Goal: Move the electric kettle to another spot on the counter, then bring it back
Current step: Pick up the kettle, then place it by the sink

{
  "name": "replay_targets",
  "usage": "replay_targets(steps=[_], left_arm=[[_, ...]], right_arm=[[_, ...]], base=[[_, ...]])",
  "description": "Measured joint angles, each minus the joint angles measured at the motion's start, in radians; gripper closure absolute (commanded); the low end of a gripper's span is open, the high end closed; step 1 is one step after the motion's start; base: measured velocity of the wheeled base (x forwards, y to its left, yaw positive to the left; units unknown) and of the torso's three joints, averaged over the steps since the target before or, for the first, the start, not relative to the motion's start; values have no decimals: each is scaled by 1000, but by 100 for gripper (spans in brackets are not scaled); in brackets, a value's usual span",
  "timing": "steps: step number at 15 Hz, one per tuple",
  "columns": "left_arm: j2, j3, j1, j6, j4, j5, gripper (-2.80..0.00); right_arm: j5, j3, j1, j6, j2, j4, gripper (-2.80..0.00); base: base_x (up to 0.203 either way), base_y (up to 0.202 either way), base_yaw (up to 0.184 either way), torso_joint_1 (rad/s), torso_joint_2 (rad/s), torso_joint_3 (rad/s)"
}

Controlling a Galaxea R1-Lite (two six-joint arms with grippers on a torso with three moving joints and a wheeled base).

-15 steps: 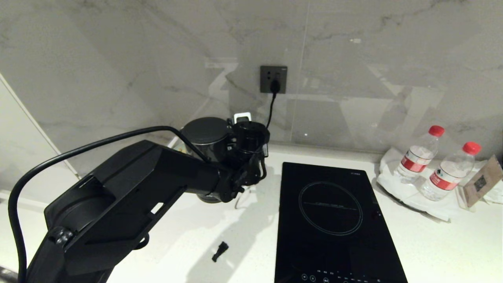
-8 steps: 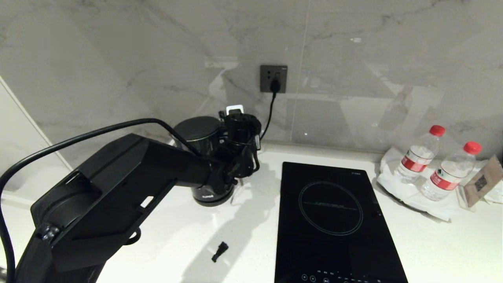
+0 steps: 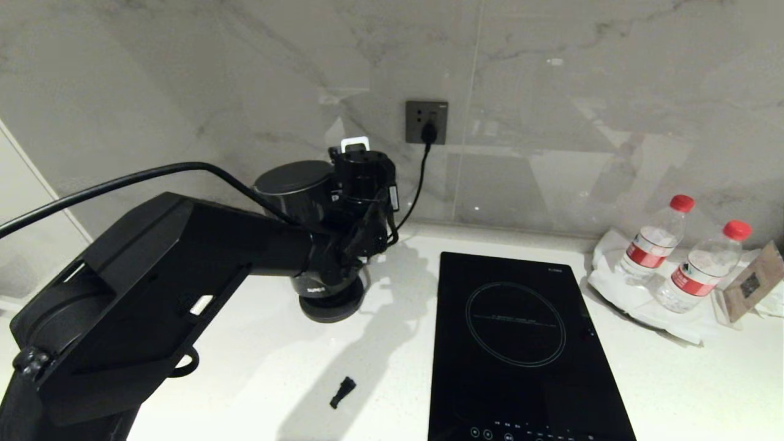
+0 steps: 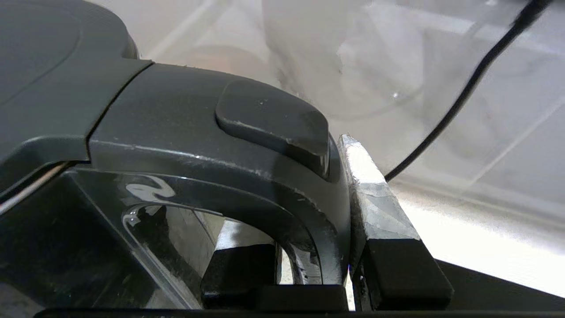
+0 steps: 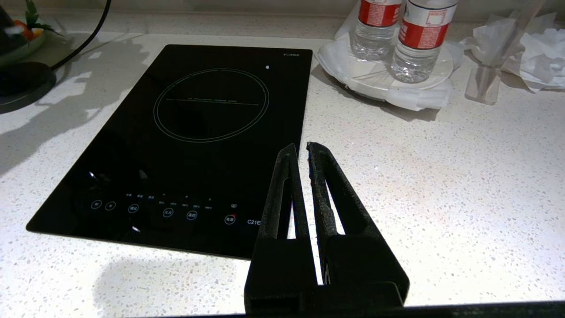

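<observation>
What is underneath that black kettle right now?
The electric kettle, held by its handle in the left tool, hangs just above its round black base disc on the counter. The kettle's underside is hidden.

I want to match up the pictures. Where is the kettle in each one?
Head view: the electric kettle is left of centre by the back wall, lifted just above its round base, behind the left gripper.
Left wrist view: its handle fills the picture, clamped between the fingers.
Right wrist view: not in it.
Shared landmark: the black power cord, also seen in the left wrist view.
</observation>
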Motion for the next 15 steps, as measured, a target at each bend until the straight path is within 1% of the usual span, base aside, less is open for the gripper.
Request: replay_targets(steps=[2, 4, 9, 12, 15], left_arm=[[-58, 62, -13, 3, 2, -3, 0], [-129, 156, -25, 4, 2, -5, 0], [-352, 457, -88, 3, 9, -10, 0], [-475, 610, -137, 1, 8, -7, 0], [-581, 752, -168, -7, 6, -5, 0]], right_arm=[[0, 0, 0, 0, 0, 0, 0], [0, 0, 0, 0, 0, 0, 0], [0, 0, 0, 0, 0, 0, 0], [0, 0, 0, 0, 0, 0, 0], [0, 0, 0, 0, 0, 0, 0]], base=[[0, 0, 0, 0, 0, 0], [0, 0, 0, 0, 0, 0], [0, 0, 0, 0, 0, 0], [0, 0, 0, 0, 0, 0], [0, 0, 0, 0, 0, 0]])
